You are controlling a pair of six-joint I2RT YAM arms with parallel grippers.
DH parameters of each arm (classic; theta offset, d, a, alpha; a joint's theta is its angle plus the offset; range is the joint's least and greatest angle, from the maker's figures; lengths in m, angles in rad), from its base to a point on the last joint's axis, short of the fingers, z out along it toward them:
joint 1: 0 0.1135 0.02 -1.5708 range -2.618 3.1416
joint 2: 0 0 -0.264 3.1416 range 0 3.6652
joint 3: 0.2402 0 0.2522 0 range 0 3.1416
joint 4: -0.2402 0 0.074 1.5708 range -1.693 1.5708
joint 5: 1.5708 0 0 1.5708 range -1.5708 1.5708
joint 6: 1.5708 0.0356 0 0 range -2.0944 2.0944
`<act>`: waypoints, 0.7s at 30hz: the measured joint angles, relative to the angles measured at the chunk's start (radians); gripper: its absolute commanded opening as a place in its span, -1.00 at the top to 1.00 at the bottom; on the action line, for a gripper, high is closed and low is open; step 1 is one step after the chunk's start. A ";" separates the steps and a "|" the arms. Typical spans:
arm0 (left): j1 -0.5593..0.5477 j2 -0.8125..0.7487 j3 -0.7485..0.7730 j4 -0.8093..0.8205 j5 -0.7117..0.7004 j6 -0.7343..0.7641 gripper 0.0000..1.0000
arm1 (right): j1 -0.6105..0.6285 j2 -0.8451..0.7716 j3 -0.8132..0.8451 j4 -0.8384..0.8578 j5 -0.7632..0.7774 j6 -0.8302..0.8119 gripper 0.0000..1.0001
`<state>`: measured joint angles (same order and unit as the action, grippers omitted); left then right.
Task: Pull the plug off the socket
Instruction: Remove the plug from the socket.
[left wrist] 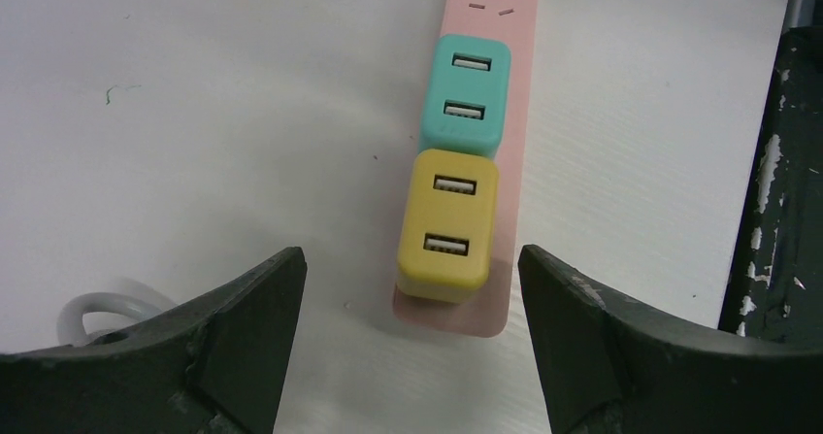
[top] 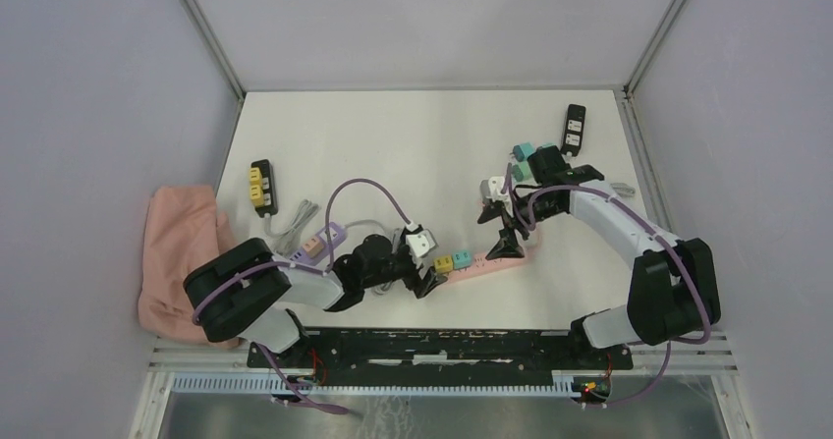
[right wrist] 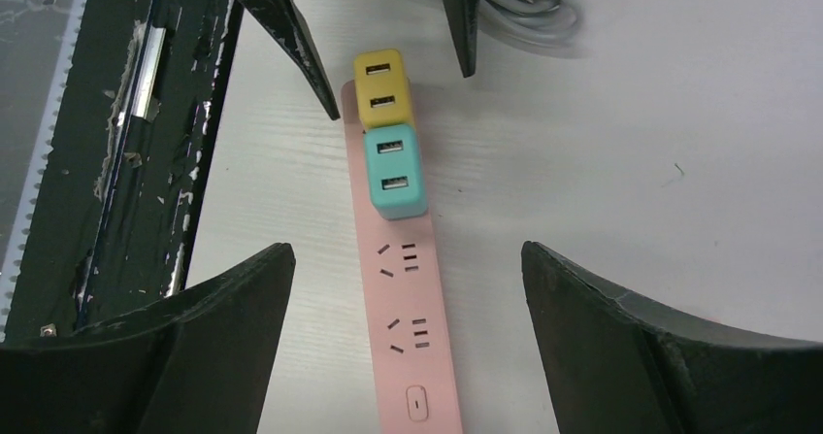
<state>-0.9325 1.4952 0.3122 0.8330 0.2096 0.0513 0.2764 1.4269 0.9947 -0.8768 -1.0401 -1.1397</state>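
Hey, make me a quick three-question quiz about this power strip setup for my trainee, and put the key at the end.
1. True or false: the yellow plug is already off the pink power strip.
2. The left arm's jaws are: A, shut on the yellow plug; B, open either side of it.
3. How many free sockets lie between the teal plug and the strip's switch?
Key: 1 false; 2 B; 3 two.

Bright, even, diffuse light; shadows soft, faint; wrist views sharp at centre, foreground edges slightly blurred.
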 measured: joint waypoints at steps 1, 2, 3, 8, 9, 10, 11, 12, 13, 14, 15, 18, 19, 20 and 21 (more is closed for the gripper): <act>0.000 -0.011 -0.006 0.000 0.000 0.000 -0.72 | 0.019 0.004 -0.005 0.006 0.008 -0.001 -0.86; 0.000 -0.027 -0.014 0.000 0.000 0.000 -0.71 | 0.040 0.007 -0.011 0.014 0.018 0.000 -0.86; 0.000 -0.047 -0.024 0.000 -0.001 0.000 -0.70 | 0.064 0.010 -0.016 0.025 0.030 0.003 -0.85; 0.000 -0.133 -0.055 0.009 -0.002 0.000 -0.64 | 0.171 0.029 -0.028 0.087 0.098 0.042 -0.77; 0.000 -0.145 -0.060 0.012 -0.004 -0.001 -0.62 | 0.188 0.034 -0.029 0.101 0.112 0.052 -0.75; 0.000 -0.157 -0.065 0.014 -0.008 -0.001 -0.57 | 0.209 0.038 -0.031 0.120 0.130 0.066 -0.71; 0.000 -0.165 -0.070 0.015 -0.010 -0.001 -0.50 | 0.225 0.042 -0.033 0.134 0.143 0.077 -0.67; 0.000 -0.172 -0.074 0.016 -0.013 -0.002 -0.44 | 0.246 0.048 -0.035 0.151 0.164 0.092 -0.62; 0.000 -0.177 -0.079 0.017 -0.017 -0.003 -0.36 | 0.259 0.054 -0.036 0.163 0.178 0.099 -0.58; 0.000 -0.178 -0.082 0.019 -0.020 -0.003 -0.30 | 0.277 0.060 -0.037 0.174 0.195 0.109 -0.54; 0.000 -0.178 -0.084 0.020 -0.022 -0.005 -0.26 | 0.293 0.068 -0.037 0.186 0.215 0.117 -0.49; 0.000 -0.177 -0.084 0.024 -0.024 -0.009 -0.24 | 0.337 0.091 -0.037 0.204 0.269 0.129 -0.32; 0.000 -0.174 -0.084 0.029 -0.024 -0.011 -0.26 | 0.348 0.097 -0.037 0.207 0.285 0.128 -0.25; 0.000 -0.168 -0.083 0.032 -0.023 -0.014 -0.28 | 0.356 0.103 -0.037 0.207 0.298 0.127 -0.17; 0.000 -0.161 -0.082 0.034 -0.023 -0.018 -0.32 | 0.365 0.107 -0.037 0.208 0.309 0.127 -0.11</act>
<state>-0.9325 1.3342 0.2306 0.8673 0.1867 0.0338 0.6415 1.5341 0.9581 -0.6689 -0.7307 -1.0122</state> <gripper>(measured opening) 0.626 0.646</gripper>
